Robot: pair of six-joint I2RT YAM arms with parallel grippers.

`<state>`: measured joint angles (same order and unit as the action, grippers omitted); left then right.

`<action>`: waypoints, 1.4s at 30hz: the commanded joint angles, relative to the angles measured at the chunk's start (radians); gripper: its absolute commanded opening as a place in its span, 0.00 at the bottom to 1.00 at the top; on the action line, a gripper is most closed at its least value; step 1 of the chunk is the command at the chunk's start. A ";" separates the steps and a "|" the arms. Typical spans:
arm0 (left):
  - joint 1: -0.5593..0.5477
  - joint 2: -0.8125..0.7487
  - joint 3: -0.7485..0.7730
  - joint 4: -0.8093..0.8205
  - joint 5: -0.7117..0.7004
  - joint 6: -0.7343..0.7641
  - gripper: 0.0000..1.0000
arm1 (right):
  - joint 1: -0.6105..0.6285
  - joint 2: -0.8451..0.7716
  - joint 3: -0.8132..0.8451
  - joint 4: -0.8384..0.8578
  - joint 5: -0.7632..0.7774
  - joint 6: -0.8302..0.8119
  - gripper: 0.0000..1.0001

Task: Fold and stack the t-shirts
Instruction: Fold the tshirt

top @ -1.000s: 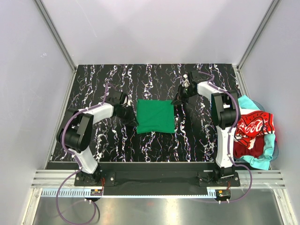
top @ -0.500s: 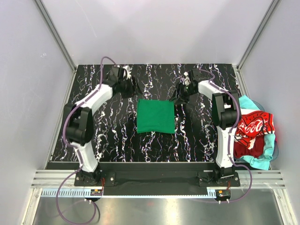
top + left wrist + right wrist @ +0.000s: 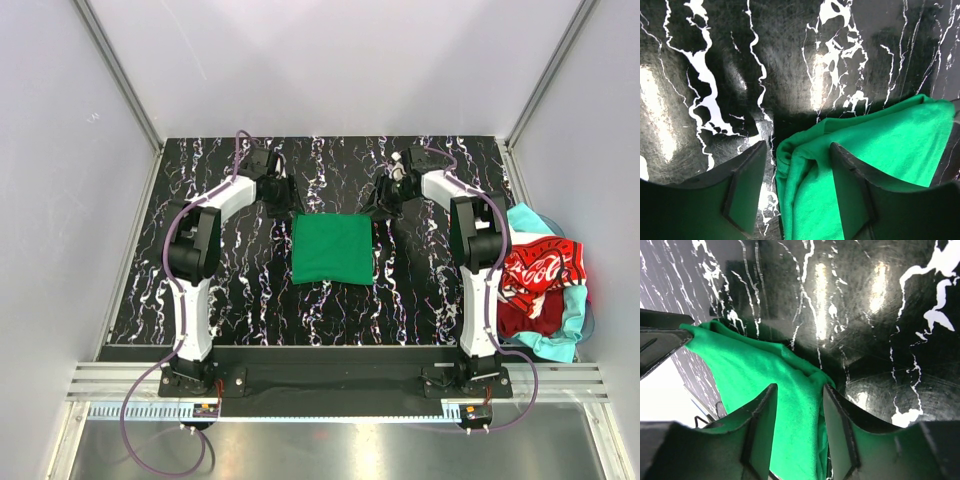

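A bright green t-shirt (image 3: 333,249) lies folded into a flat square on the black marbled table (image 3: 250,290). My left gripper (image 3: 283,203) hangs over its far left corner. In the left wrist view the left gripper (image 3: 797,187) is open, with the green t-shirt's (image 3: 880,145) layered corner loose between the fingers (image 3: 746,185). My right gripper (image 3: 382,208) is at the far right corner. The right wrist view shows the right gripper (image 3: 799,430) open astride the green t-shirt's (image 3: 755,370) edge. A red Coca-Cola t-shirt (image 3: 540,268) and a turquoise t-shirt (image 3: 572,312) lie crumpled at the right.
The pile of crumpled shirts hangs over the table's right edge beside the right arm's base. White walls and metal rails (image 3: 125,90) close in the table at the back and sides.
The left arm swung from the green t-shirt's left edge up to its far left corner. Both grippers have gone from shut to open. The right gripper has hardly shifted.
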<state>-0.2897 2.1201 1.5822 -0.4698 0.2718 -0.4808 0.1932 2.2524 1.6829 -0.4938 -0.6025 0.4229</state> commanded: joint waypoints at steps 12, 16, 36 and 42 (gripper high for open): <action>-0.005 -0.068 -0.045 0.076 0.030 -0.031 0.60 | -0.005 0.032 0.021 0.034 -0.065 0.031 0.46; -0.006 -0.086 -0.059 0.094 0.035 -0.039 0.56 | -0.005 0.039 0.021 0.043 -0.069 0.042 0.45; 0.017 -0.196 -0.073 -0.053 -0.132 0.071 0.70 | -0.005 -0.107 0.057 -0.216 0.196 -0.036 0.66; 0.017 -0.478 -0.416 -0.037 0.016 -0.030 0.62 | -0.005 -0.305 -0.181 -0.238 0.142 -0.022 0.69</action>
<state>-0.2783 1.7813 1.3010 -0.4992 0.2005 -0.4610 0.1917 2.0914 1.6009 -0.6640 -0.4793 0.4183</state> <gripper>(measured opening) 0.630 0.689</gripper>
